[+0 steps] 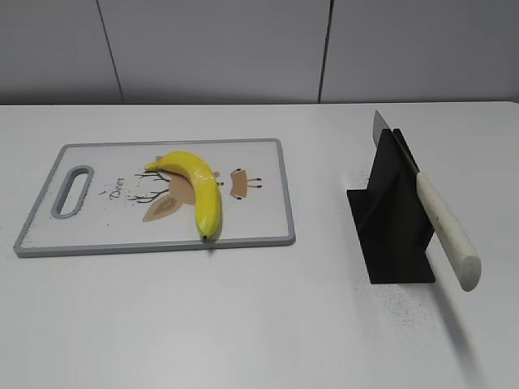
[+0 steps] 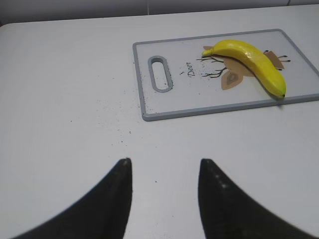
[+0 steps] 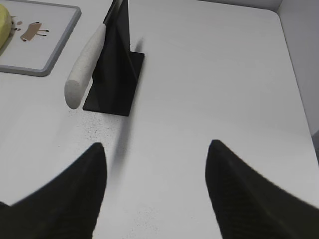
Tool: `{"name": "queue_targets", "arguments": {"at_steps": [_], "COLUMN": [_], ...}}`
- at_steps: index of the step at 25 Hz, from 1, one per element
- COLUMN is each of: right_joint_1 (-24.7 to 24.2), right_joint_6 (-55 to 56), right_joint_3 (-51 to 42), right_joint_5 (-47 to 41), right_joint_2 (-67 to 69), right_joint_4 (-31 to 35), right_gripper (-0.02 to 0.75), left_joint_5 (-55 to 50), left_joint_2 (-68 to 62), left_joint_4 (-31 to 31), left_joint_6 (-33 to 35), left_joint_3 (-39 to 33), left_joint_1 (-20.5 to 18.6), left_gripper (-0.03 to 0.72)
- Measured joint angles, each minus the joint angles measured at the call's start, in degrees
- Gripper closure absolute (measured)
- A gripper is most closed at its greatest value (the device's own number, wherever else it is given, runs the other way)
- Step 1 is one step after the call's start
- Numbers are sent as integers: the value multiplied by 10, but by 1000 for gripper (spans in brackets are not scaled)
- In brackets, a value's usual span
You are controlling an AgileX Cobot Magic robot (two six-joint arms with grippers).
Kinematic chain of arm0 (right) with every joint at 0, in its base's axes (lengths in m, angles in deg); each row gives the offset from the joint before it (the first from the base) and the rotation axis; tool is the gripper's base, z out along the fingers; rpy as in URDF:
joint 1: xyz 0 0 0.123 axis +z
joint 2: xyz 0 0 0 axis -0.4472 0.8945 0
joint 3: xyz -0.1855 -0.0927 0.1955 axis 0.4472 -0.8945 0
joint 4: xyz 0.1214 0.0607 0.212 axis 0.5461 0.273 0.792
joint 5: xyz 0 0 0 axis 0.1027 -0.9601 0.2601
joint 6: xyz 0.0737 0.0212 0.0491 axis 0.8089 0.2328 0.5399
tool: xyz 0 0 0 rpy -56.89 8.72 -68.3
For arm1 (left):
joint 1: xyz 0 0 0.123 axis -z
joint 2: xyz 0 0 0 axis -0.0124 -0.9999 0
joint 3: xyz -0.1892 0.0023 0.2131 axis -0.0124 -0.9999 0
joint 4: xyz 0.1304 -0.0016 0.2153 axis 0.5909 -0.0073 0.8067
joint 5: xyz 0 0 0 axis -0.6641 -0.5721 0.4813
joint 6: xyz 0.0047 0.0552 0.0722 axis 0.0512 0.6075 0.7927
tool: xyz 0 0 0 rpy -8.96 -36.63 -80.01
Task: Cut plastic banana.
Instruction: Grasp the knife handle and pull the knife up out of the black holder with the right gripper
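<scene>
Fingers [image 3: 75, 194] on both our grippers are hanging spread, empty; we are judging the knife [image 1: 444, 231], right of the banana [image 1: 199, 182], comes next.

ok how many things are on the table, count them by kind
plastic banana: 1
cutting board: 1
knife: 1
black knife stand: 1
total: 4

The left gripper and right gripper are both open and empty, so they are not counted.
</scene>
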Motion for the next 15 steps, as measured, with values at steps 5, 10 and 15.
{"name": "queue_targets", "arguments": {"at_steps": [5, 10, 15], "right_joint_1": [0, 0, 0], "right_joint_6": [0, 0, 0], "right_joint_3": [0, 0, 0], "right_joint_5": [0, 0, 0], "right_joint_2": [0, 0, 0], "right_joint_4": [0, 0, 0], "right_gripper": [232, 232, 232], "left_joint_5": [0, 0, 0], "left_joint_2": [0, 0, 0], "left_joint_4": [0, 0, 0], "left_joint_6": [0, 0, 0], "left_joint_3": [0, 0, 0], "left_joint_1": [0, 0, 0], "left_gripper": [269, 271, 271]}}
